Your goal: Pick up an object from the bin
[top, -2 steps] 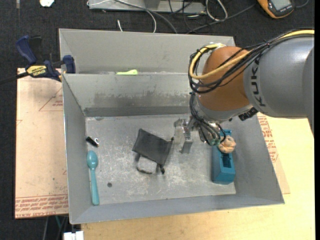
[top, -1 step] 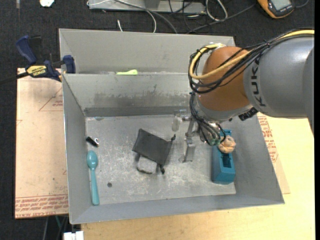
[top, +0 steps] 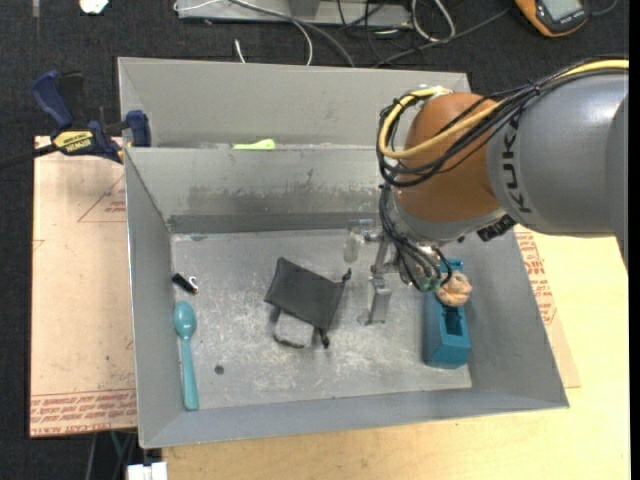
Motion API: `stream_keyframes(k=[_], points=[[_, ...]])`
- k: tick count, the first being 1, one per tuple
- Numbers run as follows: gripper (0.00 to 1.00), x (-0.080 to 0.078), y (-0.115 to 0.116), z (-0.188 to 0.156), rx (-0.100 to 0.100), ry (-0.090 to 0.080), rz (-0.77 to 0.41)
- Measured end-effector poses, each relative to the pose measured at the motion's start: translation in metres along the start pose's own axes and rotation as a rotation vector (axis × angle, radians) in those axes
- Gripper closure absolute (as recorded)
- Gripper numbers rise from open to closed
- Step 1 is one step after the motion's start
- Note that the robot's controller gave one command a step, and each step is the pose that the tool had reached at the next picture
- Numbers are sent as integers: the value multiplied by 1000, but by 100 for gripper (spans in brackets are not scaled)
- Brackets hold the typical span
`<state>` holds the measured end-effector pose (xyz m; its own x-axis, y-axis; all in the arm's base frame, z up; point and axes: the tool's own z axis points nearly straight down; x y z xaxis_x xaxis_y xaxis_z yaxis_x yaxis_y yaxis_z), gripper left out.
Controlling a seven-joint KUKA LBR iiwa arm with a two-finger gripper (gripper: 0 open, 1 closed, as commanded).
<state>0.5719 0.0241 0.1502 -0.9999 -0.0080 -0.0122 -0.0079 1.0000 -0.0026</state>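
Gripper (top: 366,280) state: fingers spread, nothing between them, tips low over the bare floor of the bin (top: 260,373).

Nearest candidate for the pick: the flat dark pouch (top: 304,298), just beside the gripper toward the bin's middle, its corner near one finger. The blue block (top: 444,336), with a small tan lump (top: 455,288) on top, lies just beside the gripper on the opposite side. The teal spoon (top: 185,353) lies well apart, beyond the pouch.

Hazards:
- Closing here likely grips nothing.
- A descending finger may pin the pouch's edge flat rather than lift it.
- The wrist cables (top: 418,266) may brush the tan lump off the block.
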Motion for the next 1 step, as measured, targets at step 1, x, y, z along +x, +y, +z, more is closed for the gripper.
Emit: stream_keyframes(k=[1], points=[[0, -13, 9, 23, 1, -9, -113]])
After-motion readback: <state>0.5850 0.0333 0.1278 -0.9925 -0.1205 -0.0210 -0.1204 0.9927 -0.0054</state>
